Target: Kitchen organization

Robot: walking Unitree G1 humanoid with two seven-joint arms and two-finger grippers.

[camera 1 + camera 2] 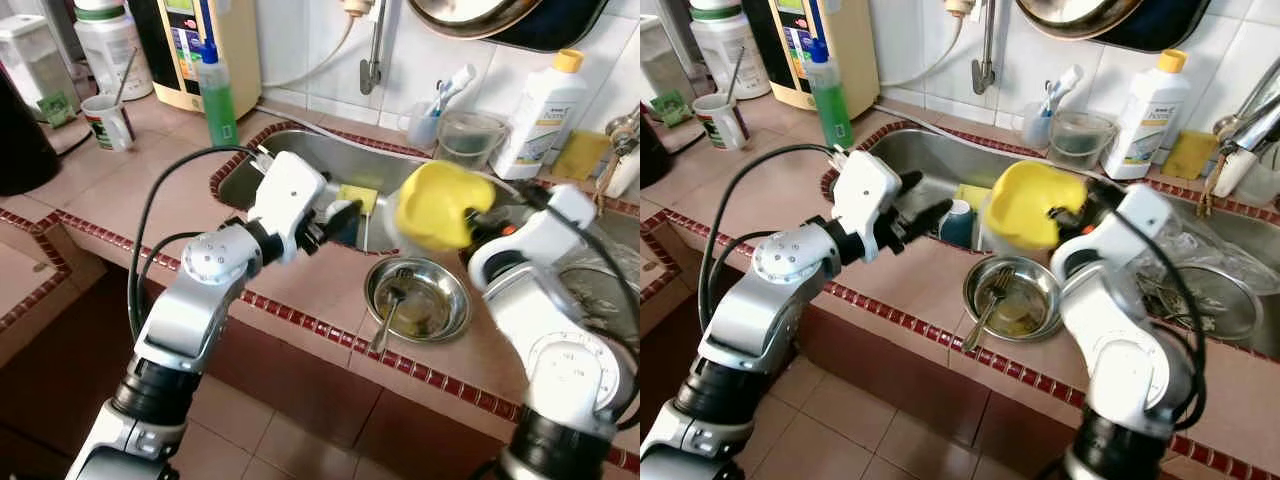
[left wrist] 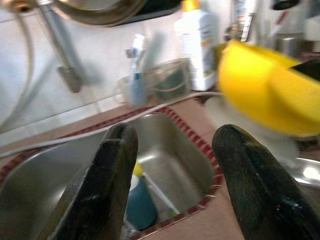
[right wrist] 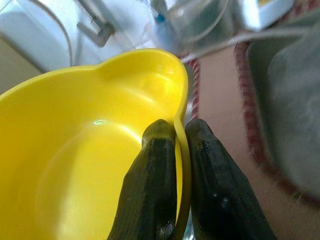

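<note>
1. Your right gripper (image 3: 175,150) is nearest the lens and pinches the rim of the yellow bowl (image 1: 440,205), one finger inside the wall and one outside.
2. You hold that bowl in the air, tilted, above the strip of counter between the two sink basins and just over the steel bowl (image 1: 418,297).
3. Judge it as light, stiff plastic with a smooth, probably slippery wall; the thin rim is your only hold, so it may swing or slide if you move sharply.
4. Your left gripper (image 2: 167,165) hangs over the left basin (image 1: 300,160) with its fingers spread and nothing between them.
5. You see a blue cup (image 1: 958,222) lying in that basin, and a fork (image 1: 388,310) resting in the steel bowl.
6. Around you the counter (image 1: 130,170) is tan tile edged in red; a green bottle (image 1: 217,95), a white bottle (image 1: 540,115) and a toothbrush cup (image 1: 425,125) stand along the white-tiled wall.
</note>
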